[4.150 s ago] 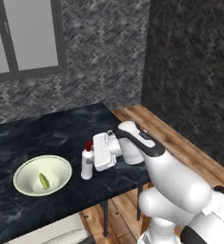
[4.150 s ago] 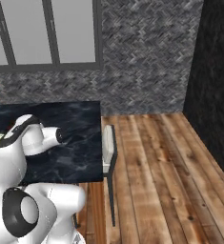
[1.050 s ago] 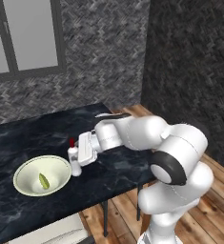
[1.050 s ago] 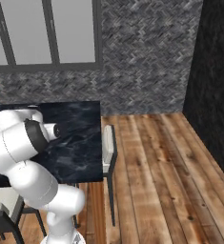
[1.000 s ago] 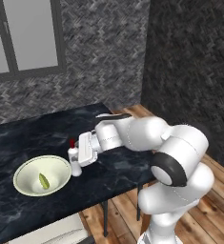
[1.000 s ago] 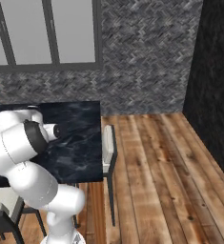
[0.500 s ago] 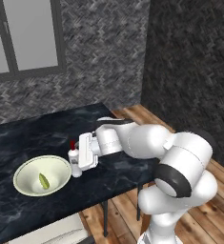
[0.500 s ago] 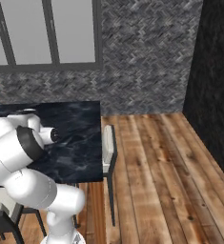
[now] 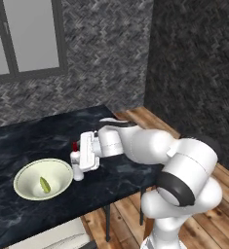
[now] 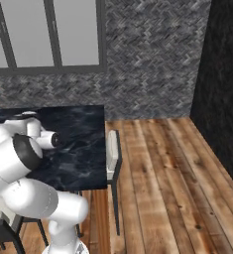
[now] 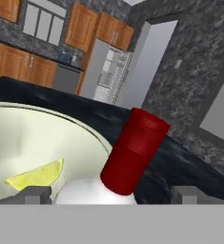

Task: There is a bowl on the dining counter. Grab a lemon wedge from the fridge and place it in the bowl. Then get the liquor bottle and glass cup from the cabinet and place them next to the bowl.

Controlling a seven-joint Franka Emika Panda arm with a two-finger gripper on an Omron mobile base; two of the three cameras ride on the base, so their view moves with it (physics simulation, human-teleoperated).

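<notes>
One item delivered, lemon wedge (image 9: 45, 184) in bowl (image 9: 23, 189); liquor bottle (image 9: 78, 168) upright on dining counter (image 9: 33, 141) just beside bowl, between spread fingers of gripper (image 9: 80, 163); next, probably retract clear, then fetch glass cup.

Legible text: none.
No readable label on the liquor bottle (image 11: 127, 162), its red cap, the bowl (image 9: 26, 175), the counter (image 9: 47, 138) or the fridge (image 11: 111, 71).

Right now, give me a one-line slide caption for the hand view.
Open gripper flanks the red-capped liquor bottle, standing beside the bowl that holds the lemon wedge.
</notes>
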